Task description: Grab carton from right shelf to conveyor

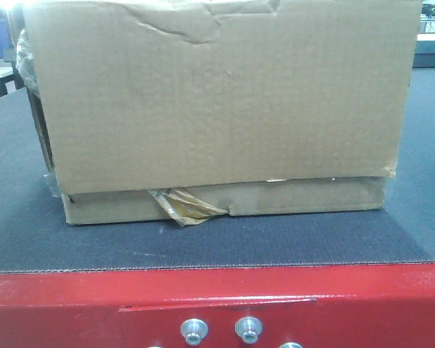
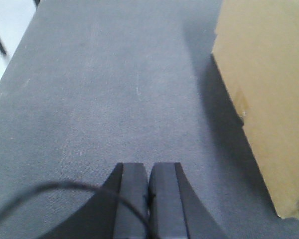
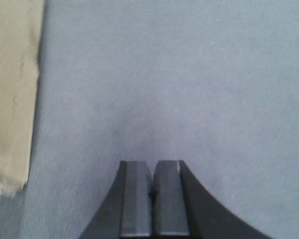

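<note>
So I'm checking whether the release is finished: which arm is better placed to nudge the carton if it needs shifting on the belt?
Neither clearly. The left gripper and right gripper are both shut, each beside the carton with belt between.

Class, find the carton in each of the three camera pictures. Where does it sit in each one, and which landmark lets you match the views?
Front view: the carton fills most of the frame, resting on the belt.
Left wrist view: along the right edge, right of the shut left gripper.
Right wrist view: along the left edge, left of the shut right gripper.
Shared landmark: the dark grey belt under the carton.
</note>
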Action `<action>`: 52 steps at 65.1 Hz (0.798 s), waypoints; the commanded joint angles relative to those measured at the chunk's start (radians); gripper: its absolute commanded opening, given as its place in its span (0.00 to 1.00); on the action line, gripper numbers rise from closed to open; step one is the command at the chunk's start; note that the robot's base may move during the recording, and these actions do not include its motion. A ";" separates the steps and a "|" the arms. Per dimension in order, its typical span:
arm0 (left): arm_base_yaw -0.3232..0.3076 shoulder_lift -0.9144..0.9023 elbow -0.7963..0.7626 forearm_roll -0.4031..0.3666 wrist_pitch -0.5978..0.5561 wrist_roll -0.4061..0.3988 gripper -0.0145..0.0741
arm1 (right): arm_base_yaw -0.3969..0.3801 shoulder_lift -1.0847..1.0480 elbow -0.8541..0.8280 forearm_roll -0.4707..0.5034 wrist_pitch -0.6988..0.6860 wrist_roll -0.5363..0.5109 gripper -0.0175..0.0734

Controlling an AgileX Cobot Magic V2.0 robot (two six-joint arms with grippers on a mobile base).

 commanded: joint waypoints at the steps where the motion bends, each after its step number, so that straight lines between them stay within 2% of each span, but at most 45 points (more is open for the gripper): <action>1: 0.003 -0.113 0.100 -0.005 -0.119 0.001 0.15 | -0.005 -0.101 0.095 -0.008 -0.118 -0.007 0.12; 11: 0.003 -0.289 0.207 -0.005 -0.173 0.001 0.15 | -0.005 -0.292 0.227 -0.008 -0.237 -0.007 0.12; 24: 0.003 -0.416 0.224 0.004 -0.241 0.001 0.15 | -0.005 -0.530 0.297 -0.008 -0.294 -0.007 0.12; 38: 0.003 -0.453 0.224 0.004 -0.252 0.001 0.15 | -0.005 -0.710 0.297 -0.008 -0.292 -0.007 0.12; 52: 0.003 -0.453 0.224 0.004 -0.252 0.001 0.15 | -0.005 -0.732 0.297 -0.008 -0.294 -0.007 0.12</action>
